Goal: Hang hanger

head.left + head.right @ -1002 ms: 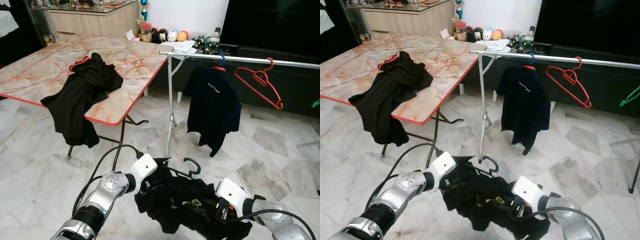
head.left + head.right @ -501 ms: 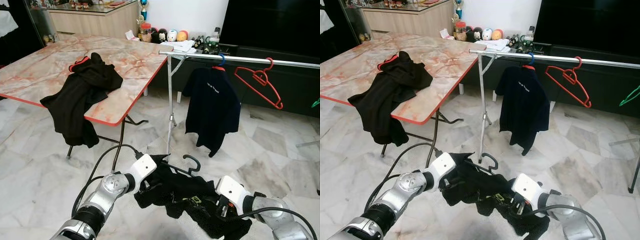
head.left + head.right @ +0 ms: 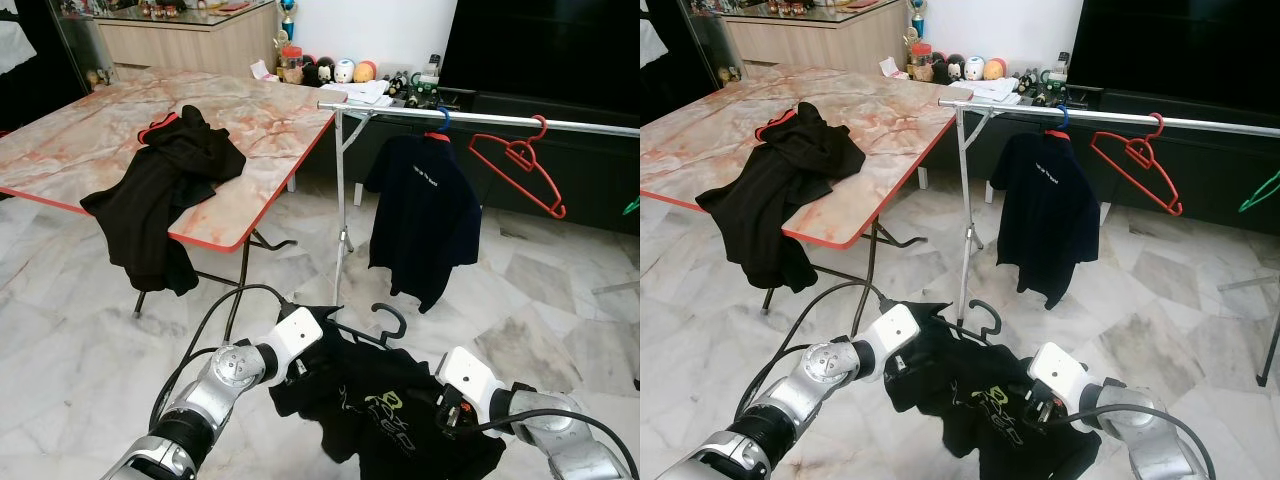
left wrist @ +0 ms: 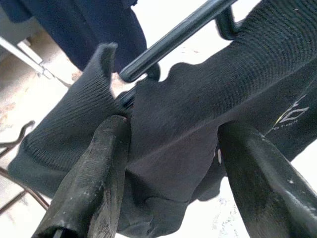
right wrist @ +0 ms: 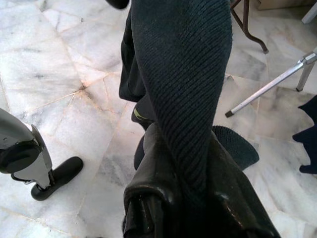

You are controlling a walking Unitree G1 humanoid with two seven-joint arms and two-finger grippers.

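Black hanger (image 3: 385,322) mostly buried under the black shirt (image 3: 385,415), hook and part of the bar exposed; right gripper (image 5: 190,196) fingertips swallowed by cloth; green hanger (image 3: 1262,192) and rail (image 3: 500,119) cropped at the edge

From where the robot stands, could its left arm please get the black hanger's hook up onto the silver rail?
Probably not yet. The left end effector is open around the black shirt on the black hanger low near the floor, while the silver rail sits well above and farther off, though nothing blocks the way.
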